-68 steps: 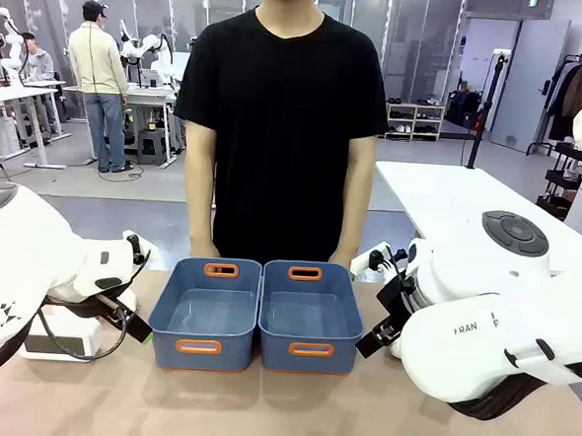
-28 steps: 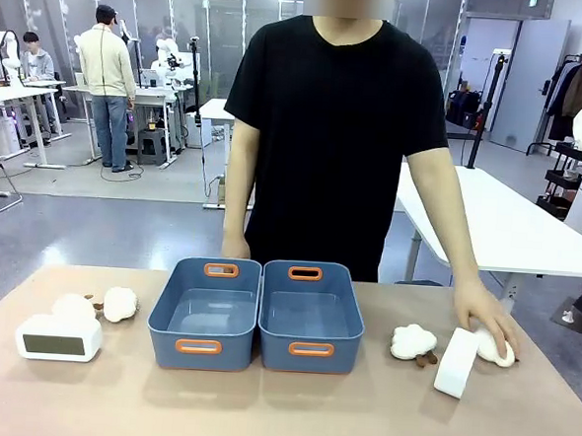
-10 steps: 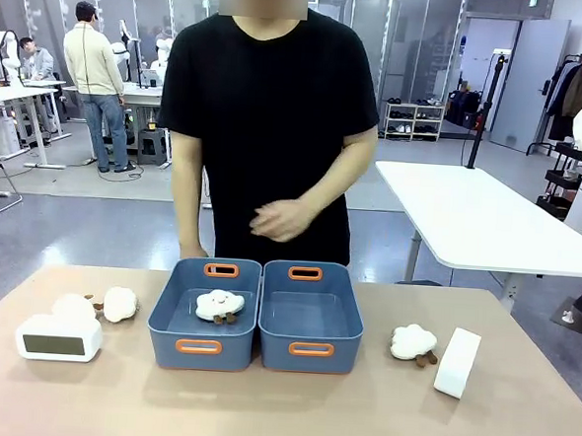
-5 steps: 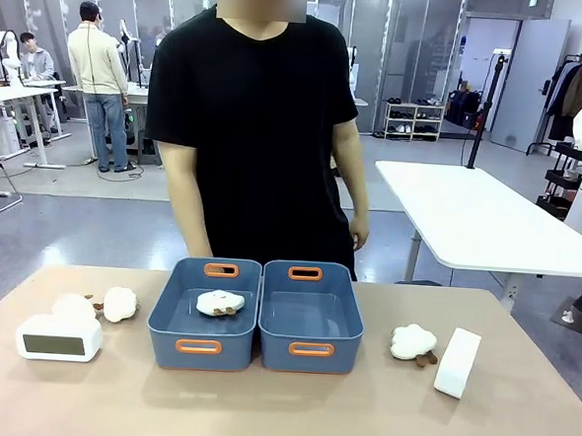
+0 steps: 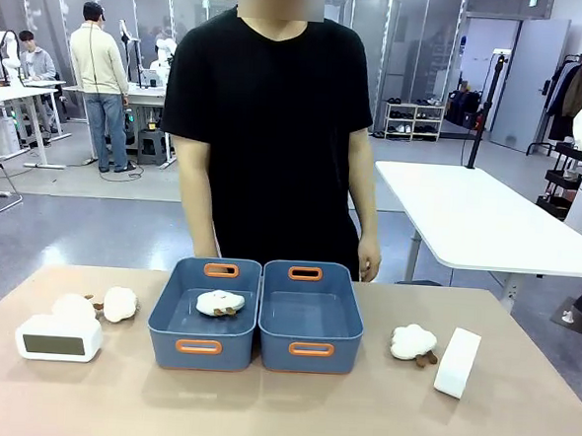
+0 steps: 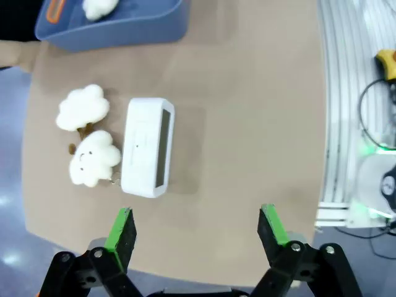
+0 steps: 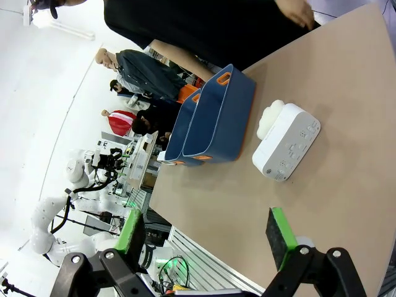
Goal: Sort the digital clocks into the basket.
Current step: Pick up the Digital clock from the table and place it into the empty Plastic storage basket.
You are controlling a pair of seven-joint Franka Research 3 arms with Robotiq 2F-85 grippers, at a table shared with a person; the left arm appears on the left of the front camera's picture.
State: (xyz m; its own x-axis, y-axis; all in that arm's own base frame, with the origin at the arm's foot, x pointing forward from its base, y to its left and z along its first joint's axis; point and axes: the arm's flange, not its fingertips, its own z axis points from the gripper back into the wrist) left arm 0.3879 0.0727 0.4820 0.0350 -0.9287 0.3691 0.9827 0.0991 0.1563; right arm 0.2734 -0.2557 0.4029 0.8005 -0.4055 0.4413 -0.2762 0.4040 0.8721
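Two white digital clocks lie on the tan table. One clock (image 5: 59,337) (image 6: 146,147) is at the left, its display facing the robot's side. The other clock (image 5: 457,363) (image 7: 286,150) stands on its side at the right. Between them sit two blue baskets with orange handles, the left basket (image 5: 162,321) (image 6: 111,28) and the right basket (image 5: 347,327) (image 7: 213,120). My left gripper (image 6: 197,213) hovers open above the table near the left clock. My right gripper (image 7: 207,226) is open, off the table's right end, short of the right clock.
A plush sheep (image 5: 219,303) lies in the left basket. Two more sheep (image 5: 120,304) (image 6: 93,158) sit behind the left clock, and one sheep (image 5: 414,342) (image 7: 270,119) is beside the right clock. A person (image 5: 277,128) stands at the far edge, arms hanging.
The person has dropped one hand from belly height to the side. The sheep in the left basket has tipped over and settled. The clocks have not moved.
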